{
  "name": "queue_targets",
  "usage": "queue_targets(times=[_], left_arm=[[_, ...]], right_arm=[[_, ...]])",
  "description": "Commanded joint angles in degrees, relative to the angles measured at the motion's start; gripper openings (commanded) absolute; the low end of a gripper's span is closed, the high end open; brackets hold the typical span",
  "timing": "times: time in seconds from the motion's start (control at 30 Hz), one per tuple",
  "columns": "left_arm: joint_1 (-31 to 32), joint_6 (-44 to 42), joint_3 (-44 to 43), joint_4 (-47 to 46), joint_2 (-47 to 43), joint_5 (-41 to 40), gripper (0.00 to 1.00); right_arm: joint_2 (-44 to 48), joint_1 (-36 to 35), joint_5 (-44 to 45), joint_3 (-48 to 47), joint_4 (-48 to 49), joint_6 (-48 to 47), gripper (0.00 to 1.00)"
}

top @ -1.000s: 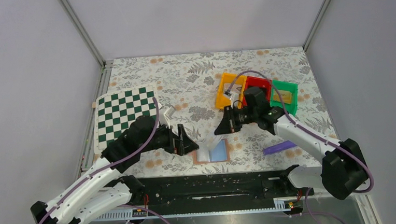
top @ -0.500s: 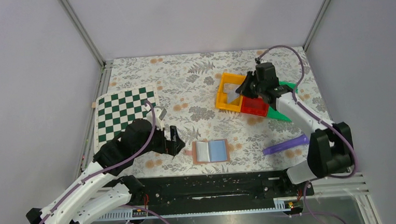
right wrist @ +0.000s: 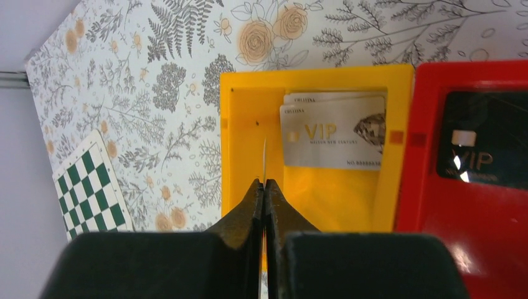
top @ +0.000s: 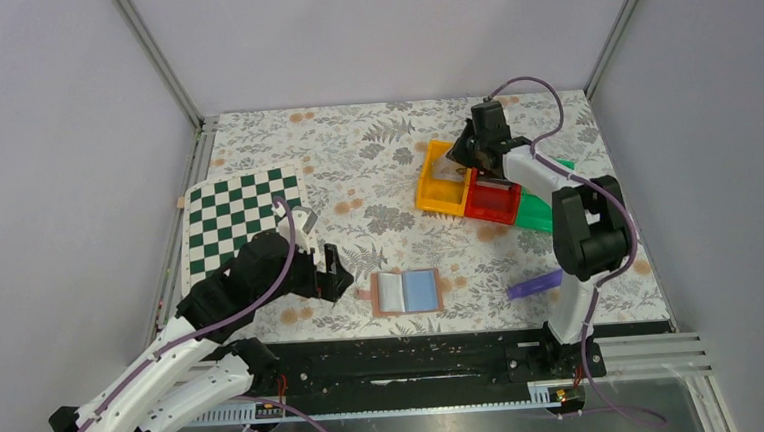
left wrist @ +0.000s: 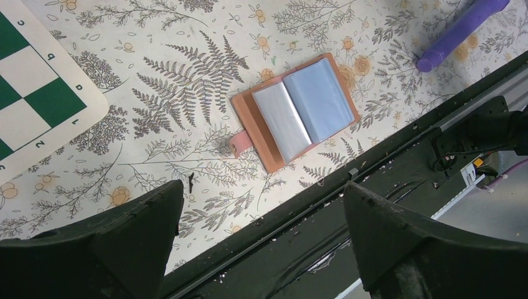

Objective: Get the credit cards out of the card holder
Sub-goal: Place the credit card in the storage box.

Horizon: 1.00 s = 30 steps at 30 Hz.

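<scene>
The tan card holder (top: 408, 293) (left wrist: 292, 112) lies open and flat near the front edge, showing a pale card and a blue card in its two halves. My left gripper (top: 333, 269) (left wrist: 263, 190) hovers open just left of it, touching nothing. At the back, my right gripper (top: 463, 161) (right wrist: 264, 184) is shut on a thin card (right wrist: 264, 156) seen edge-on, held over the yellow tray (top: 435, 198) (right wrist: 236, 124). A silver VIP card (right wrist: 333, 134) lies in that tray on top of another.
A red tray (top: 493, 204) (right wrist: 429, 187) holding a black VIP card (right wrist: 479, 149) adjoins the yellow one, with a green tray (top: 543, 216) beyond. A purple stick (top: 536, 285) (left wrist: 457, 37) lies right of the holder. The green-and-white chessboard (top: 238, 215) (left wrist: 31, 93) sits at the left.
My right arm swung from the holder to the yellow tray at the back, carrying a card. The holder stayed flat. My left gripper drew back to the left.
</scene>
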<state>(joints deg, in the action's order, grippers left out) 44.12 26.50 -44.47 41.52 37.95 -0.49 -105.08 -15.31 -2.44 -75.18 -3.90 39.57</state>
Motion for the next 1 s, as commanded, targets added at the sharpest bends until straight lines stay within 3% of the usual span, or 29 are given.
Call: queue_targets(times=[0.0, 0.37, 0.87, 0.97], left_arm=[[0.0, -0.9, -0.1, -1.0, -0.4, -1.3, 0.99], [0.2, -0.7, 0.1, -0.9, -1.3, -2.5, 0.99], [0.2, -0.5, 0.0, -0.8, -0.5, -2.2, 0.99], [0.2, -0.4, 0.2, -0.8, -1.2, -3.1, 0.99]], right_arm=[[-3.8, 0.5, 0.6, -5.6, 2.5, 3.0, 0.00], [-7.0, 2.6, 0.4, -5.9, 2.4, 2.8, 0.07], [-9.9, 3.6, -3.5, -5.9, 8.9, 4.3, 0.05], [-9.3, 3.6, -3.1, -3.9, 10.7, 6.2, 0.11]])
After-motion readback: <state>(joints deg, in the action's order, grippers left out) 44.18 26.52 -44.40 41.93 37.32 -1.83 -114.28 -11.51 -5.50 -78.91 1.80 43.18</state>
